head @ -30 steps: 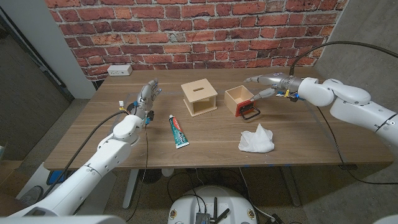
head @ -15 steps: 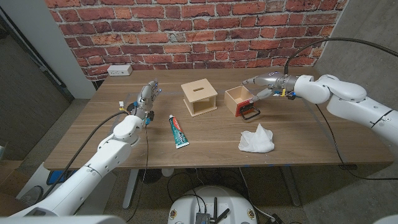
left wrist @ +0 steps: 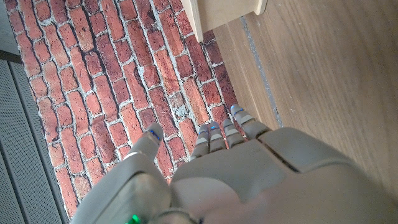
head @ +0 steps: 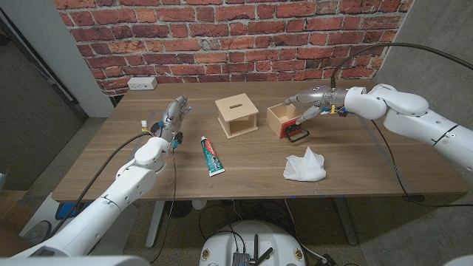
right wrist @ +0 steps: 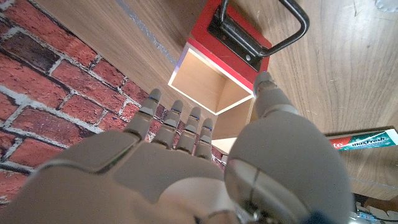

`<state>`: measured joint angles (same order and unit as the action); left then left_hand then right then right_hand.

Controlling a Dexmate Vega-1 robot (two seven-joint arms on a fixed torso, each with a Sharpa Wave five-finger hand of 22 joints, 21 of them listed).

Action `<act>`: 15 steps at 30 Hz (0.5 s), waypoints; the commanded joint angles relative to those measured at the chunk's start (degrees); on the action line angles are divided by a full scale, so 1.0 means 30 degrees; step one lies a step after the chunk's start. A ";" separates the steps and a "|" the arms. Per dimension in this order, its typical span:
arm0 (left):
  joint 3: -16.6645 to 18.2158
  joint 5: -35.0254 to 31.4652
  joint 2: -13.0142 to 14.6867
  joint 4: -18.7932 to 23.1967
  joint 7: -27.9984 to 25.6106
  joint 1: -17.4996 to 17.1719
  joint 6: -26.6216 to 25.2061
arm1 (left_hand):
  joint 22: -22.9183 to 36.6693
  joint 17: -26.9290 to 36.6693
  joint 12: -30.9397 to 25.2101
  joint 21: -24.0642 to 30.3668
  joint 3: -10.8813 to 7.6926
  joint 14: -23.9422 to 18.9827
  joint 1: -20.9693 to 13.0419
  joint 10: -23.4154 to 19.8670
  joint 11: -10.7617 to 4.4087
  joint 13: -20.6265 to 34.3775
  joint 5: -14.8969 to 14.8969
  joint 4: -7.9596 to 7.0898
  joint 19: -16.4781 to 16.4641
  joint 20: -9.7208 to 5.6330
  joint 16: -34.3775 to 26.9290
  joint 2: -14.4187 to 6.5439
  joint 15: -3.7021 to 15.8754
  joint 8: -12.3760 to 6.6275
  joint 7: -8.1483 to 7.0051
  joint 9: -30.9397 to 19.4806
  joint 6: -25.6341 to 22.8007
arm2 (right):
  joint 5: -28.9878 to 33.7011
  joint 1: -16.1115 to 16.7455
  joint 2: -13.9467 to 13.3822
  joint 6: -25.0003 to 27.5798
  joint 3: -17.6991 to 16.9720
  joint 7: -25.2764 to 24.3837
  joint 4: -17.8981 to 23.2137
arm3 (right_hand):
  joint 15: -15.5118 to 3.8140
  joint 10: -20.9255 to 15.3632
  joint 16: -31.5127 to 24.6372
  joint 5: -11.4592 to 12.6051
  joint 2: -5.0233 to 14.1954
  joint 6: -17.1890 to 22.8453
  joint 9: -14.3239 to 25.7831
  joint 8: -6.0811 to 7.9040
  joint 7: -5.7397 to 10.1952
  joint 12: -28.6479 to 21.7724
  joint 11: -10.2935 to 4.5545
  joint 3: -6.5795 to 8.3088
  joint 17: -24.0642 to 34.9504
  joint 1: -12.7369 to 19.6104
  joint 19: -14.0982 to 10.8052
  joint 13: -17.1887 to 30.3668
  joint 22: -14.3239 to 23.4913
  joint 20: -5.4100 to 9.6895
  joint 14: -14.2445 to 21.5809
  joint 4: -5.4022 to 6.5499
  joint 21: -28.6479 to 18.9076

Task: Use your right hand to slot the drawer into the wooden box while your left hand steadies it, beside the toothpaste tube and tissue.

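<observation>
Over on the far left, the left hand [head: 176, 113] hangs above the table [head: 111, 166] with its fingers spread and nothing in them, well apart from the wooden box [head: 236, 117]. From its own wrist camera the fingers [left wrist: 214, 134] point off toward the brick wall [left wrist: 93, 93], and a corner of the box just peeks in beyond them. So no steadying yet.

Next along, the toothpaste tube [head: 212, 155] lies flat on the wood, in front of the box and slightly to its left. The box itself sits upright, slot on top, nothing touching it.

Just beside the box on its right is the drawer [head: 284, 119], open side up, red front and black handle [head: 296, 134] facing the near edge. It's out of the box, apart from it.

Now the right hand [head: 312, 99]: hovering right over the drawer, fingers extended, thumb apart, gripping nothing. The wrist view shows the fingertips [right wrist: 177, 118] above the drawer's far rim and the thumb by its side wall, though contact I can't confirm.

In front of that lies the crumpled tissue [head: 304, 165].

My read: this is the reach-to-grasp stage. Next, the right hand needs to close on the drawer's walls, while the left crosses to brace the box.
</observation>
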<state>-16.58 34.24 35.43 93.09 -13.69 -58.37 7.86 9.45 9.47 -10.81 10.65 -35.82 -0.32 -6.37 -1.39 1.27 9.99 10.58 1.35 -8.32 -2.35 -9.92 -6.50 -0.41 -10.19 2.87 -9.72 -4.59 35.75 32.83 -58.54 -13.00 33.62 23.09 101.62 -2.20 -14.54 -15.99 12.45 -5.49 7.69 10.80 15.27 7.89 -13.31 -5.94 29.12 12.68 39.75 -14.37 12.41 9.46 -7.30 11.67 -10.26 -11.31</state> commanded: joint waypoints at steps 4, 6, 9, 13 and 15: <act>0.0077 0.0088 0.0006 0.0054 -0.0057 -0.0056 -0.0070 | 0.0050 0.0054 -0.0089 0.0038 -0.0158 -0.0138 -0.0089 -0.0180 0.0004 0.0051 -0.0032 -0.0031 -0.0183 -0.0882 -0.0062 -0.0965 0.0028 -0.0100 -0.0017 -0.0097 -0.0169 | 0.0626 -0.1420 0.0641 -0.1340 0.0787 0.1534 -0.1001 | -0.1540 -0.0575 -0.0384 -0.0115 -0.0068 0.0506 0.0096 0.0211 0.0271 -0.0175 -0.0043 0.0151 0.0156 0.0491 -0.0394 0.0159 0.0064 0.0149 0.0627 0.0042 -0.0027; 0.0085 0.0105 0.0027 0.0119 -0.0068 -0.0134 -0.0079 | 0.0050 0.0054 -0.0092 0.0040 -0.0168 -0.0139 -0.0082 -0.0191 -0.0008 0.0051 -0.0033 -0.0029 -0.0188 -0.0879 -0.0061 -0.0964 0.0027 -0.0098 -0.0013 -0.0097 -0.0167 | 0.0823 -0.1532 0.0645 -0.1527 0.0867 0.1586 -0.1060 | -0.1522 -0.0604 -0.0397 -0.0124 -0.0077 0.0605 0.0095 0.0246 0.0269 -0.0176 -0.0022 0.0143 0.0166 0.0515 -0.0417 0.0165 0.0065 0.0183 0.0645 0.0050 -0.0025; 0.0115 0.0152 0.0035 0.0187 -0.0062 -0.0244 -0.0035 | 0.0050 0.0054 -0.0098 0.0045 -0.0185 -0.0168 -0.0069 -0.0214 -0.0025 0.0051 -0.0034 -0.0026 -0.0202 -0.0869 -0.0069 -0.0961 0.0019 -0.0093 -0.0022 -0.0097 -0.0160 | 0.0882 -0.1658 0.0685 -0.1703 0.0938 0.1758 -0.1211 | -0.1582 -0.0714 -0.0462 -0.0147 -0.0096 0.0787 0.0094 0.0306 0.0298 -0.0192 0.0005 0.0123 0.0194 0.0571 -0.0392 0.0183 0.0066 0.0327 0.0764 0.0071 0.0012; 0.0142 0.0154 0.0104 0.0357 -0.0181 -0.0350 -0.0181 | 0.0050 0.0054 -0.0104 0.0046 -0.0205 -0.0212 -0.0051 -0.0238 -0.0027 0.0052 -0.0037 -0.0021 -0.0209 -0.0864 -0.0081 -0.0952 0.0029 -0.0090 -0.0017 -0.0098 -0.0159 | 0.1024 -0.1654 0.0691 -0.1712 0.0945 0.1799 -0.1263 | -0.1828 -0.0984 -0.0646 -0.0184 -0.0100 0.1146 0.0091 0.0419 0.0309 -0.0236 -0.0107 0.0093 0.0246 0.0699 -0.0374 0.0211 0.0067 0.0391 0.1136 0.0105 0.0065; 0.0146 0.0169 0.0114 0.0398 -0.0189 -0.0379 -0.0207 | 0.0050 0.0054 -0.0116 0.0060 -0.0216 -0.0234 -0.0039 -0.0276 -0.0047 0.0053 -0.0039 -0.0017 -0.0246 -0.0836 -0.0086 -0.0945 0.0031 -0.0090 -0.0015 -0.0098 -0.0162 | 0.1204 -0.1618 0.0673 -0.1733 0.0949 0.1675 -0.1256 | -0.1894 -0.1139 -0.0669 -0.0197 -0.0114 0.1217 0.0089 0.0436 0.0323 -0.0272 -0.0154 0.0079 0.0256 0.0744 -0.0346 0.0215 0.0066 0.0452 0.1175 0.0108 0.0088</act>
<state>-16.34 34.52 35.50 93.42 -13.89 -58.77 7.61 9.45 9.47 -10.81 10.65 -36.06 -0.52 -6.37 -1.62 1.05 9.99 10.59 1.11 -8.63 -2.04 -9.92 -6.50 -0.21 -10.19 2.88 -9.72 -4.59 37.85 29.04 -56.92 -16.82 35.79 27.21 98.86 -2.36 -17.08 -17.66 11.96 -5.64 10.63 10.79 15.99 8.79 -13.80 -6.43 29.12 13.20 41.26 -15.36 12.93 9.45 -6.45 14.39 -10.26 -11.30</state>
